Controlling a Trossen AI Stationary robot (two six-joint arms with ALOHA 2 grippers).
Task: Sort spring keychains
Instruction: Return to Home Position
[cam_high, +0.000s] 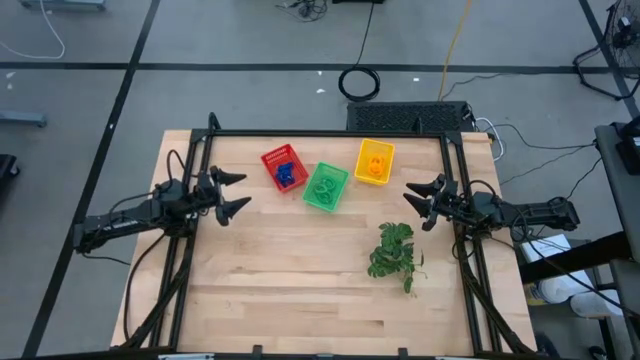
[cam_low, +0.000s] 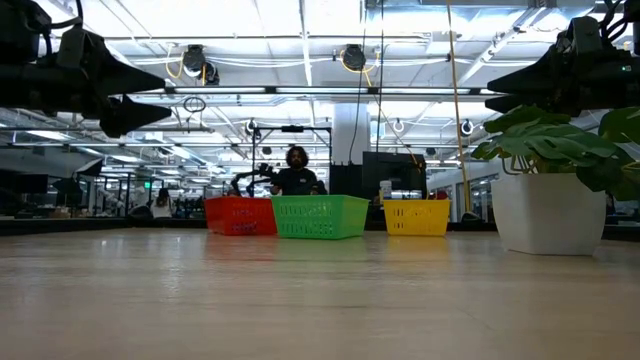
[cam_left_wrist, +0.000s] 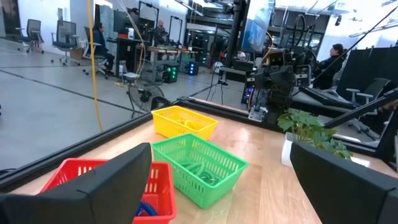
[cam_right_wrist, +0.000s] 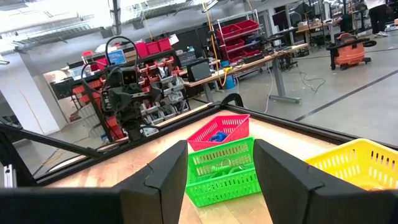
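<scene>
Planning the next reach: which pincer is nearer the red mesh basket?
Left. The left pincer hangs just beside the red mesh basket; the right pincer hangs past the green mesh basket and yellow mesh basket.

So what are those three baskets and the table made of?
The red basket, green basket and yellow basket look like moulded plastic: each is one bright, even colour, with thin mesh walls. The table looks like pale wood with a smooth finish: long plank lines show across it.
</scene>
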